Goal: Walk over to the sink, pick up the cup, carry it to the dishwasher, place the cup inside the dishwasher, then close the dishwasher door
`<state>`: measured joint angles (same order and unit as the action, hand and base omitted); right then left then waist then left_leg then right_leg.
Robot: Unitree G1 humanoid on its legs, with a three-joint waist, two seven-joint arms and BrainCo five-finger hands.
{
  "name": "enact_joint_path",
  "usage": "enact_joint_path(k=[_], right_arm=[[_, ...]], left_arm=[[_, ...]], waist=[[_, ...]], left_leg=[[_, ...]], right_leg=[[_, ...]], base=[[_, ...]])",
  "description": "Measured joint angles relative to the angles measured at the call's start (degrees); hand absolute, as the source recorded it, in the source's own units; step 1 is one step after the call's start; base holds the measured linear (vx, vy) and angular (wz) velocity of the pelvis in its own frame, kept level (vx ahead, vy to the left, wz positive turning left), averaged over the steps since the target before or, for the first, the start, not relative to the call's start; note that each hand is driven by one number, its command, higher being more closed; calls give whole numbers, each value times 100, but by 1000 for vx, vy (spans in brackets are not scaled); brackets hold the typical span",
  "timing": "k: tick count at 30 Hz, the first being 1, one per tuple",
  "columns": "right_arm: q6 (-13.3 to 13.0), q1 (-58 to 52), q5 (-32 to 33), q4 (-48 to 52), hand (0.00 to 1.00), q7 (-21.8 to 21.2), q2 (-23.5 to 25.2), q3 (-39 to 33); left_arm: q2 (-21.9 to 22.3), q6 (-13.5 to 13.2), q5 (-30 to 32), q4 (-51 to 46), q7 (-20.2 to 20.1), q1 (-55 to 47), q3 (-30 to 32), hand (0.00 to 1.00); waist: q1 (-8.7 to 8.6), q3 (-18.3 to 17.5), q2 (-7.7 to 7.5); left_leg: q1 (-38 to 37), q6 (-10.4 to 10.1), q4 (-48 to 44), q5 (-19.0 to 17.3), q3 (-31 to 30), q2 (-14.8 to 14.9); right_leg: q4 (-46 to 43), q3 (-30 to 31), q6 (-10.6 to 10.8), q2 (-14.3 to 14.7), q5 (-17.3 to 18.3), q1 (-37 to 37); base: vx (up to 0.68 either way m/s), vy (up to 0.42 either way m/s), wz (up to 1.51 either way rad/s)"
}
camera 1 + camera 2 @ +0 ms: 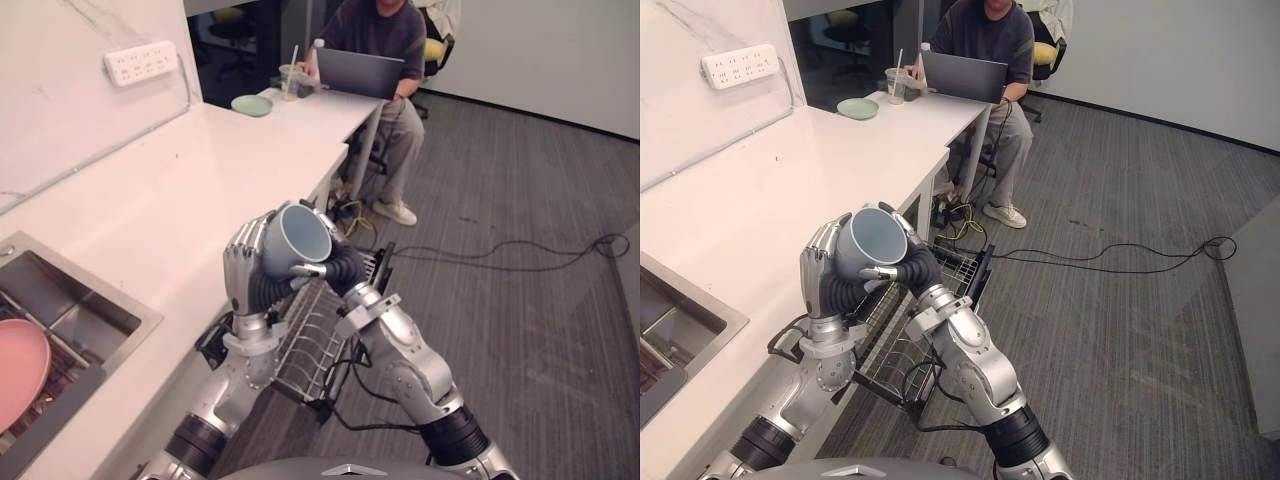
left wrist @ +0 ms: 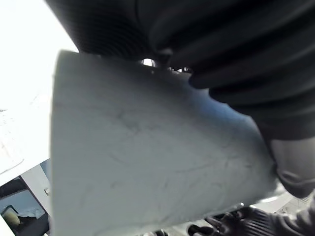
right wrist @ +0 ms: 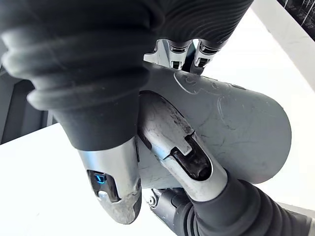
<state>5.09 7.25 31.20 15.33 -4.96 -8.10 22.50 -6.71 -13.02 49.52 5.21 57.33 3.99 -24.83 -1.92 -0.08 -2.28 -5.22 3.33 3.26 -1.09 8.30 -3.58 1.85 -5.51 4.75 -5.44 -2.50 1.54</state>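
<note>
A grey-blue cup [image 1: 297,240] is held in the air in my left hand, tilted with its mouth facing up toward the camera. My left hand [image 1: 245,268] wraps its fingers round the cup's left side. My right hand [image 1: 340,268] touches it from the right, its thumb [image 3: 170,140] lying across the cup's wall [image 3: 241,123]. The cup's side [image 2: 147,162] also looms close in the left wrist view. Directly below the hands, the dishwasher's wire rack [image 1: 315,345] is pulled out beside the counter edge.
The white counter [image 1: 180,190] runs along the left, with the sink [image 1: 70,310] and a pink plate [image 1: 15,370] in it. Farther off, a person sits at a desk behind a laptop [image 1: 360,70], near a green plate [image 1: 252,104]. Grey carpet [image 1: 520,340] lies open to the right.
</note>
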Motion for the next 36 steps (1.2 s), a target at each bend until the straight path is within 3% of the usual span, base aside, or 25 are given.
enact_joint_path(k=[1, 10, 19, 20, 24, 26, 36], right_arm=[[13, 0, 1, 0, 100, 24, -40, 19], [5, -12, 28, 0, 100, 197, -149, 138], [-252, -12, -5, 2, 100, 276, -148, 204], [-279, -13, -5, 2, 100, 305, -148, 203], [-376, -12, -16, -9, 100, 547, -87, 185], [-428, -12, -114, -10, 100, 677, -53, 151], [-494, -12, -184, -59, 100, 871, 99, 163]], left_arm=[[-8, 18, 37, -1, 0, 0, 0, 100], [-10, 77, 90, -27, -4, 0, 0, 100], [-10, 77, 90, -174, -4, 0, -5, 100], [-10, 77, 90, -174, 0, 0, -6, 0], [-12, 24, 138, -215, 0, -3, -364, 0], [5, -132, 143, -261, 9, -6, -589, 0], [10, -180, 131, -259, 29, -52, -499, 0]], waist=[[-4, 0, 0], [-28, -3, 4], [-46, -4, 6], [-48, -4, 6], [-30, -4, 7], [-31, -5, 8], [-24, -73, 112]], left_leg=[[0, -1, 1, 1, -1, 0], [15, -14, 13, 19, -6, 0], [22, -15, 12, 20, -6, 0], [22, -15, 12, 20, -5, 0], [27, -15, 15, 20, -5, -1], [26, -15, 18, 20, -3, -1], [2, -23, 107, 72, -1, 11]], right_leg=[[0, 0, 0, 0, 0, 0], [-2, -1, -6, 2, -4, -25], [-5, 0, -6, 1, -4, -33], [-5, 0, -6, 1, -4, -35], [-4, 0, -6, 1, -4, -40], [-2, 3, -6, 4, -4, -42], [52, 13, -13, 40, -49, -39]], base=[[0, 0, 0], [0, 0, 0], [0, 0, 0], [0, 0, 0], [0, 0, 0], [0, 0, 0], [0, 0, 0]])
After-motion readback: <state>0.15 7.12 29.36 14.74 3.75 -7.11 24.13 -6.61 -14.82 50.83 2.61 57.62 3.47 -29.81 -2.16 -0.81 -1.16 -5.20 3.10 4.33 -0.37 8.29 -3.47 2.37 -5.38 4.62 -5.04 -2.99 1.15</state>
